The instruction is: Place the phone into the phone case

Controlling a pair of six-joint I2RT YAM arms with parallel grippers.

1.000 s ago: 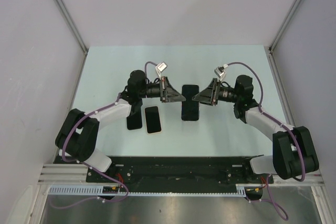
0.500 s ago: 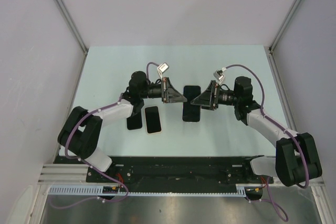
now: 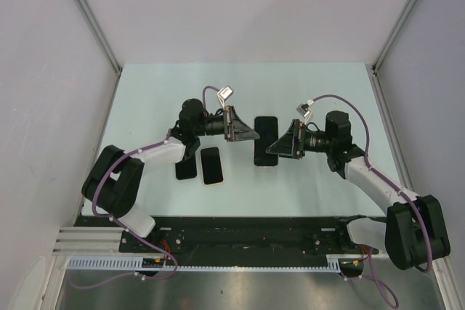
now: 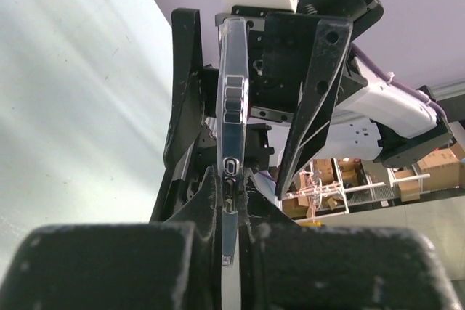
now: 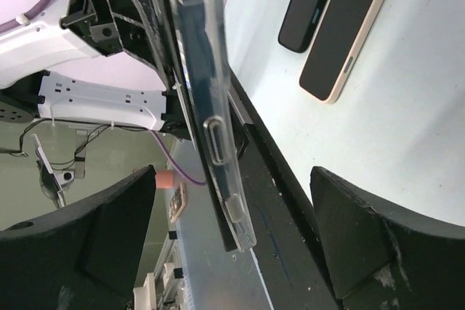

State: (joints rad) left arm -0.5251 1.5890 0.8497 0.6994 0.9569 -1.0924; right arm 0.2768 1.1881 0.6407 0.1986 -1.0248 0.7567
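Two arms: one left arm (image 3: 156, 154) and one right arm (image 3: 370, 179). Two grippers, one per arm: left gripper (image 3: 254, 137) and right gripper (image 3: 269, 149). Three phone-shaped slabs in all: one clear-cased slab (image 3: 264, 157), one cream-edged phone (image 3: 211, 165) and one dark slab (image 3: 186, 168). The last may be a bare phone or an empty case; it is too dim to tell. One pale table (image 3: 327, 99)

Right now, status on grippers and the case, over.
Left gripper shut on case edge. Right gripper open, straddling case. Dark phone seems inside, seating unclear. Two other phones flat on table, clear of both.
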